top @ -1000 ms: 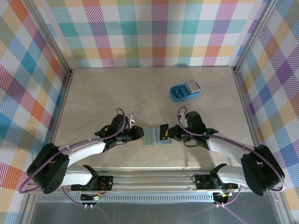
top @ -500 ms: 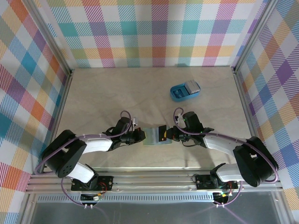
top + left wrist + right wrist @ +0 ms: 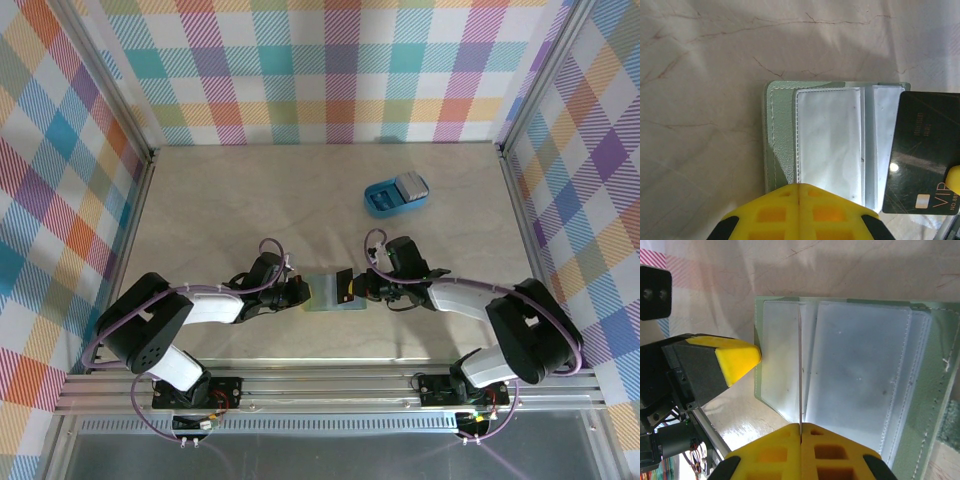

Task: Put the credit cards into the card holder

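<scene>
The sage-green card holder lies open on the table between both grippers, its clear slot pockets facing up. My right gripper is shut on a black credit card. The card stands on edge over the holder and looks like a thin line in the right wrist view. Its lower edge meets the pockets near the middle fold. My left gripper is shut with nothing between its jaws. Its yellow tip rests at the holder's left edge.
A bright blue tray sits at the back right with a grey-white stack in it. Checked walls stand on three sides. The metal rail with both arm bases runs along the near edge.
My left gripper has closed its jaws and settled at the holder's left edge. The right gripper has carried the black card slightly left over the pockets.
</scene>
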You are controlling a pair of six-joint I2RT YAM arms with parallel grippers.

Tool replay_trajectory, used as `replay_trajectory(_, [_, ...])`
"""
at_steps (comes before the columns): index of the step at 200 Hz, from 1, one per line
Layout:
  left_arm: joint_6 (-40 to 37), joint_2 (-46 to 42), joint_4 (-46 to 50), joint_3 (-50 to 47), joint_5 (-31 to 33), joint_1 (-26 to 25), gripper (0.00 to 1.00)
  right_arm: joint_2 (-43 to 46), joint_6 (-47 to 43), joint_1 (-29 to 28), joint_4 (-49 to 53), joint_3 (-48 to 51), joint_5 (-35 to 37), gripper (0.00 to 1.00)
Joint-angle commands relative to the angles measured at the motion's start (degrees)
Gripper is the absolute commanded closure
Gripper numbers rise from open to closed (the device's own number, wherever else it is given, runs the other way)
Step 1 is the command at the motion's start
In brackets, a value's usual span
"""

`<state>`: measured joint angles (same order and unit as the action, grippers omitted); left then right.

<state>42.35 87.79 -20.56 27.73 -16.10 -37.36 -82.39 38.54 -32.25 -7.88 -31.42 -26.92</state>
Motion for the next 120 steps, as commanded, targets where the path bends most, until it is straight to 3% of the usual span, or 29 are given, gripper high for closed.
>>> replay_trajectory(1, [-1.9,-0.5,0.7,-0.6,1.8,-0.2,1.00,-1.4,0.8,-0.3,-3.5,-0.9,-2.8,1.00])
replay_trajectory(120, [-0.7,1.6,-3.3,-1.5,-0.2,-0.3,1.00,-2.7,6.1,-1.4,-7.4,0.8,1.1,1.00])
